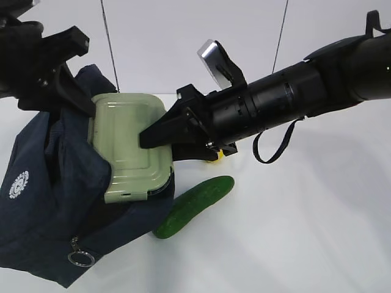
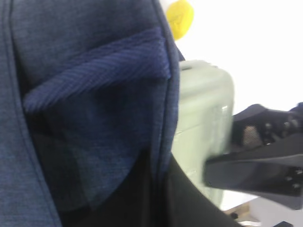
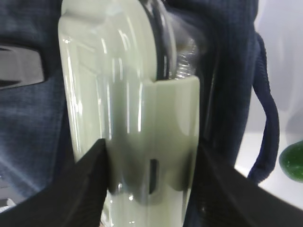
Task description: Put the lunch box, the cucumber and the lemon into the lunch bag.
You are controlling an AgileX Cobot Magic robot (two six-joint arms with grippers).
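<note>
The lunch box (image 1: 128, 146), pale sage-green lid facing out, stands on edge, partly inside the mouth of the dark navy lunch bag (image 1: 43, 183). My right gripper (image 1: 156, 140) is clamped on its end, fingers on either side of the clip in the right wrist view (image 3: 151, 184). My left gripper (image 1: 73, 97) at the top left is shut on the bag's rim, with fabric pinched between its jaws (image 2: 163, 189). The cucumber (image 1: 195, 204) lies on the table just right of the bag. The lemon (image 1: 214, 157) is mostly hidden behind the right gripper; it shows beyond the bag (image 2: 180, 18).
The bag's zipper ring pull (image 1: 79, 257) hangs at the front bottom. A looped handle (image 3: 267, 118) hangs on the bag's side near the cucumber's end (image 3: 293, 161). A black strap (image 1: 269, 149) dangles under the right arm. The table is white.
</note>
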